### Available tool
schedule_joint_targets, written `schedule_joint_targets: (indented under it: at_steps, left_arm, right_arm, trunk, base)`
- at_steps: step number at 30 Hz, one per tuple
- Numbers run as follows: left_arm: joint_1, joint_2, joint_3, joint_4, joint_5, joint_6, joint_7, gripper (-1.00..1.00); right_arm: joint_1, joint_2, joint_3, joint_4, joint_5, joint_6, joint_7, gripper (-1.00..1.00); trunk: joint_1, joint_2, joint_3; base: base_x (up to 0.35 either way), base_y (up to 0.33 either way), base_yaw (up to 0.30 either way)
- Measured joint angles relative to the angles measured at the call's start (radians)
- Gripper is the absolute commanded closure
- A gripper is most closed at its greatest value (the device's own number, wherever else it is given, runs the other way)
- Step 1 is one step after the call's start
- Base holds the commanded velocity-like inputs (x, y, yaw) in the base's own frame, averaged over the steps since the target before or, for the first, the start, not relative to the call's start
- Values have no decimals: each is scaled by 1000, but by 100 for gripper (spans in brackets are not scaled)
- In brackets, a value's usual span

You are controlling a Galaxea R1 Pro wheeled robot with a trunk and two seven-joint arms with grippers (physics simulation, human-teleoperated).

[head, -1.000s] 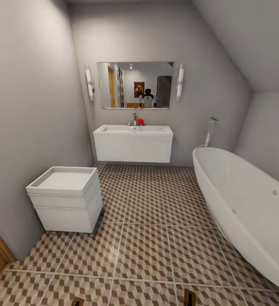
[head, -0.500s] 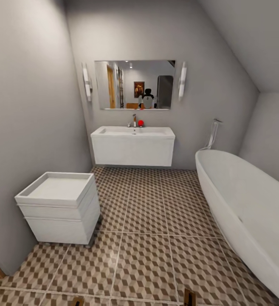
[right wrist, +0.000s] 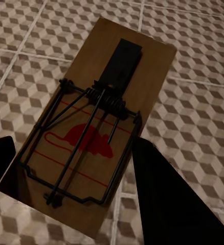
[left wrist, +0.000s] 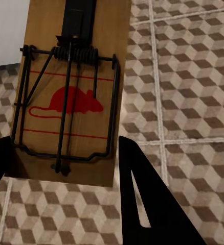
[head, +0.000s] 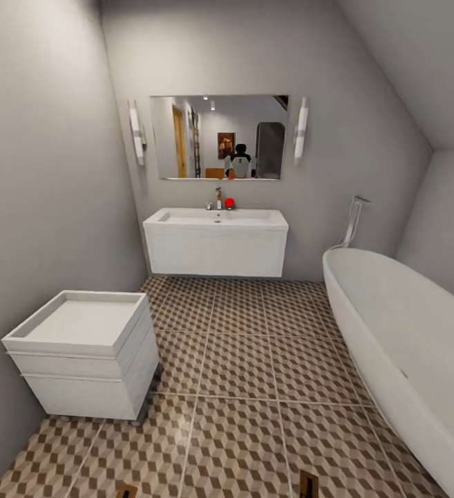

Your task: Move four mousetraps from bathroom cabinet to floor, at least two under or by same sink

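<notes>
Patterned bathroom floor (head: 240, 360) leading to the sink (head: 216, 220), bathtub (head: 399, 332) alongside, white drawer unit (head: 81, 356) near the wall
Left gripper (left wrist: 66, 168) is clamped on a mousetrap (left wrist: 71, 92) held between its jaws; right gripper (right wrist: 73, 178) likewise grips a second mousetrap (right wrist: 96, 127), tiles beneath both
</notes>
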Motion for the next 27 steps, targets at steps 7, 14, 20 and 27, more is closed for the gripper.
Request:
schedule_joint_targets:
  at_steps: [7,14,20,27]
  left_arm:
    - [0,0,0,0,0,0,0,100]
    - [0,0,0,0,0,0,0,100]
    - [0,0,0,0,0,0,0,100]
    - [0,0,0,1,0,1,0,100]
  right_arm:
    - [0,0,0,0,0,0,0,100]
    - [0,0,0,0,0,0,0,100]
    - [0,0,0,0,0,1,0,100]
    - [0,0,0,0,0,1,0,100]
  trunk:
    - [0,0,0]
    - [0,0,3]
    - [0,0,8]
    - [0,0,8]
  base:
    - [316,0,0]
    - [317,0,-96]
    - [317,0,-117]
    - [317,0,-10]
